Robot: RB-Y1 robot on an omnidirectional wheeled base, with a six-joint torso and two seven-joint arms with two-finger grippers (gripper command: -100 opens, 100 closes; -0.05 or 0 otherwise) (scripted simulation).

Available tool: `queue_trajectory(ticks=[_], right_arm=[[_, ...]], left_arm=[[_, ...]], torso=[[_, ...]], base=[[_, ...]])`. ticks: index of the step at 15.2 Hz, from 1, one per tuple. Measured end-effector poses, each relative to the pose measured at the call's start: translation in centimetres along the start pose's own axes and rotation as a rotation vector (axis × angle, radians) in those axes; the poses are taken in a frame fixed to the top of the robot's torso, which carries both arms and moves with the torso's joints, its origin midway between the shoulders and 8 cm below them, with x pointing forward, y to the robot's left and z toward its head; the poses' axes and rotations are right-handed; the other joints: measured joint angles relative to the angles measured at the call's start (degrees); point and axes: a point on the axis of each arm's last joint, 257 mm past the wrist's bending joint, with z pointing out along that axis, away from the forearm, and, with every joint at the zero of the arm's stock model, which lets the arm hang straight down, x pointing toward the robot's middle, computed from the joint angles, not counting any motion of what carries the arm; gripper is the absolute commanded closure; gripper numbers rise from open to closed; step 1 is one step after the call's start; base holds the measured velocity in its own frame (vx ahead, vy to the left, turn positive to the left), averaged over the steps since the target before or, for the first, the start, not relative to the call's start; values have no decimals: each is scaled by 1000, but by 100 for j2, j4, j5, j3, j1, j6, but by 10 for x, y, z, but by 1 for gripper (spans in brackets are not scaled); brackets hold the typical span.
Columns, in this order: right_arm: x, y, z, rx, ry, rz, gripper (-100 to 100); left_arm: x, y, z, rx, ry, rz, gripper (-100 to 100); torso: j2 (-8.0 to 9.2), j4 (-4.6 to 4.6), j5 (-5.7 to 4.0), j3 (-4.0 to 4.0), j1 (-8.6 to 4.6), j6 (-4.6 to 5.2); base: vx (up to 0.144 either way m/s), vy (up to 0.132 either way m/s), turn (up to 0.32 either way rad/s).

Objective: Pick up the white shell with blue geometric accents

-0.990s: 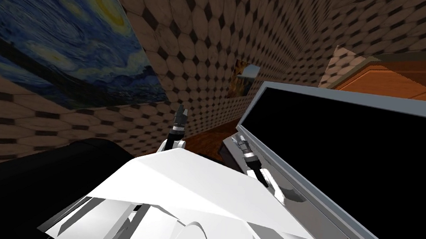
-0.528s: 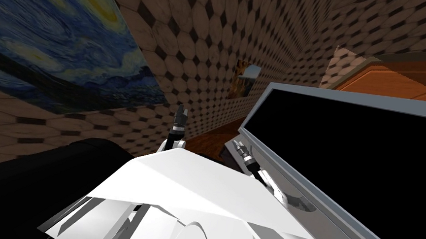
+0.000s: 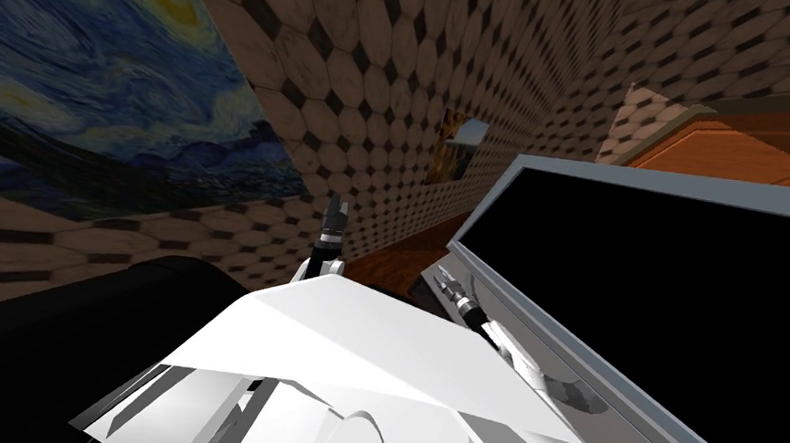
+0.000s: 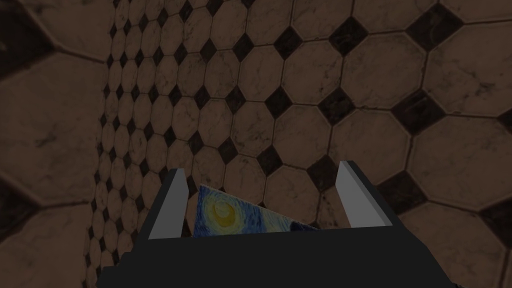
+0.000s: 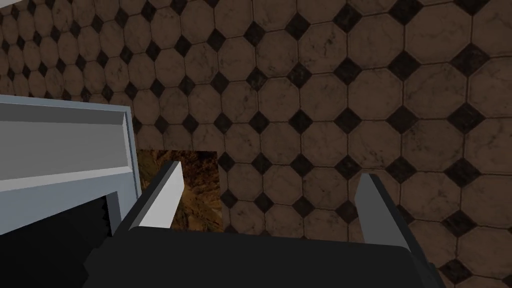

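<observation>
My left gripper (image 3: pixel 335 212) is raised in front of the tiled wall, just above my chest. In its wrist view the left gripper (image 4: pixel 267 200) is open with nothing between the fingers. My right gripper (image 3: pixel 442 279) reaches forward close to the lower left edge of a large grey frame (image 3: pixel 510 245) around a black area. In the right wrist view the right gripper (image 5: pixel 270 205) is open and empty, with the corner of that grey frame (image 5: pixel 60 145) right beside one finger (image 5: pixel 162 195).
A big blue and yellow swirl painting (image 3: pixel 76 89) hangs on the left wall and a small brown picture (image 3: pixel 457 152) further along the same wall. Orange wooden furniture (image 3: pixel 760 142) rises behind the grey frame. A dark rounded object (image 3: pixel 98 321) lies low at my left.
Parts of the head picture have shifted, so I have moved forward: the painting slid left and the grey frame slid right. My right forearm sits a little lower and further right.
</observation>
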Motion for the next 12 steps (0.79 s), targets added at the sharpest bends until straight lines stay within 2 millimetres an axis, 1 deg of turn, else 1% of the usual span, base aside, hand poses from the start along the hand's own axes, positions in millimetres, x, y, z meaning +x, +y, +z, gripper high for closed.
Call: queue_trajectory(ticks=[1,2,3,4,9,11,12], right_arm=[[16,-5,-3,9,39,-37,-100],[28,-14,-7,20,74,-70,-100],[41,-23,-15,29,114,-109,-100],[51,-30,-19,36,146,-141,-100],[90,-61,-38,66,267,-255,-100],[110,-77,-54,76,341,-339,-100],[115,-84,-58,81,362,-360,-100]], left_arm=[[0,0,0,0,0,0,0],[0,0,0,0,0,0,0],[0,0,0,0,0,0,0],[0,0,0,0,0,0,0],[0,0,0,0,0,0,0],[0,0,0,0,0,0,0],[0,0,0,0,0,0,0]], torso=[[-5,-1,0,-3,4,0],[-7,-2,1,-4,5,0],[-9,-2,2,-5,9,1],[-8,-2,2,-5,10,-1],[11,2,-2,6,-12,0],[-4,0,1,-2,2,1],[-4,-1,0,-3,-2,-1]], base=[[103,101,-19],[107,118,-6],[99,110,-17],[59,65,-10],[63,67,-6],[103,87,-14],[39,44,-32]])
